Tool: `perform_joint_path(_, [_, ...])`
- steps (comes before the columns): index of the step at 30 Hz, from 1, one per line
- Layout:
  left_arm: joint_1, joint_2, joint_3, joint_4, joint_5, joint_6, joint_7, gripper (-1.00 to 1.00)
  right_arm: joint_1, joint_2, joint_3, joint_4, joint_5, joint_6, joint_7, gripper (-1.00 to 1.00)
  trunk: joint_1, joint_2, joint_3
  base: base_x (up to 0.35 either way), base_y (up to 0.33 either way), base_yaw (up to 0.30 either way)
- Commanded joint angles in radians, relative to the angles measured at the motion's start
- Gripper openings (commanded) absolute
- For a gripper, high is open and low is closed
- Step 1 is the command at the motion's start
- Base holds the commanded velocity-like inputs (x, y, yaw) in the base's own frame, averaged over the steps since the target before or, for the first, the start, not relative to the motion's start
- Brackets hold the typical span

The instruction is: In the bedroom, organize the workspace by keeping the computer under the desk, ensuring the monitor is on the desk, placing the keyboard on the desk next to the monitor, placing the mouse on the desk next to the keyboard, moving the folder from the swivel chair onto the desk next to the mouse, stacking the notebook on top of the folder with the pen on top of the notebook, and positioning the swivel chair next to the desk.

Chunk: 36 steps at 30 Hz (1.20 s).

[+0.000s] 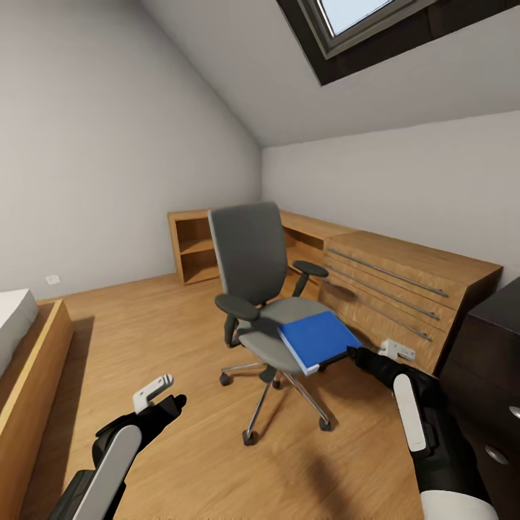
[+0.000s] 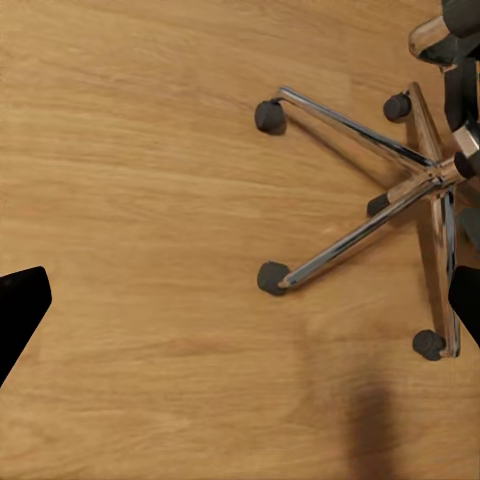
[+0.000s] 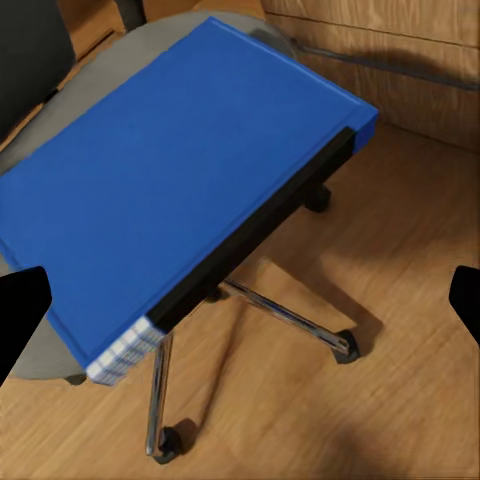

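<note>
Right claw [image 1: 355, 353] open — at folder [image 1: 318, 339] edge | left claw [image 1: 173, 401] open — over floor [image 1: 173, 325]

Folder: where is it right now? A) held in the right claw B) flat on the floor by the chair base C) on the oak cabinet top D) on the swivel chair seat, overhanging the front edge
D: the blue folder lies on the grey seat of the swivel chair, one corner sticking out past the seat edge; the right claw is near it with fingers wide apart, not holding it.
</note>
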Motion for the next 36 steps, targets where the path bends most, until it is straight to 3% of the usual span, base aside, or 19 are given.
perform_joint_path(1, [-0.001, 0.001, -0.002, -0.002, 0.009, 0.0, 0.01, 1.0, -0.001, 0.001, -0.004, 0.004, -0.011, 0.004, -0.008, 1.0, 0.004, -0.008, -0.004, 0.0, 0.0, 0.0])
perform_joint_path(10, [-0.001, 0.0, -0.006, -0.023, 0.009, 0.0, 0.009, 1.0, -0.001, 0.0, -0.046, 0.068, -0.013, 0.003, -0.004, 1.0, 0.038, -0.071, -0.032, 0.0, 0.0, 0.0])
perform_joint_path(17, [-0.001, 0.0, -0.009, -0.027, 0.009, 0.001, 0.01, 1.0, -0.002, -0.012, -0.116, 0.138, -0.016, 0.011, 0.082, 1.0, 0.065, -0.12, -0.054, 0.0, 0.0, 0.0])
perform_joint_path(22, [-0.001, 0.0, -0.011, -0.028, 0.009, 0.001, 0.01, 1.0, -0.002, -0.019, -0.17, 0.147, -0.074, 0.023, 0.105, 1.0, 0.084, -0.155, -0.07, 0.0, 0.0, 0.0])
perform_joint_path(26, [-0.001, -0.001, -0.014, -0.028, 0.01, 0.001, 0.01, 1.0, -0.002, -0.044, -0.205, 0.15, -0.196, 0.082, 0.112, 1.0, 0.096, -0.176, -0.083, 0.0, 0.0, 0.0])
perform_joint_path(27, [-0.001, -0.001, -0.015, -0.028, 0.01, 0.001, 0.01, 1.0, -0.002, -0.056, -0.215, 0.151, -0.238, 0.097, 0.113, 1.0, 0.097, -0.176, -0.087, 0.0, 0.0, 0.0])
perform_joint_path(28, [-0.001, -0.001, -0.015, -0.028, 0.01, 0.001, 0.01, 1.0, -0.002, -0.085, -0.232, 0.162, -0.334, 0.115, 0.114, 1.0, 0.097, -0.176, -0.091, 0.0, 0.0, 0.0])
perform_joint_path(30, [-0.001, -0.001, -0.015, -0.028, 0.01, 0.001, 0.01, 1.0, -0.002, -0.113, -0.24, 0.177, -0.406, 0.132, 0.114, 1.0, 0.098, -0.177, -0.099, 0.0, 0.0, 0.0])
perform_joint_path(36, [-0.001, -0.001, -0.015, -0.028, 0.01, 0.001, 0.01, 1.0, -0.002, -0.179, -0.246, 0.233, -0.569, 0.177, 0.115, 1.0, 0.101, -0.178, -0.122, 0.0, 0.0, 0.0])
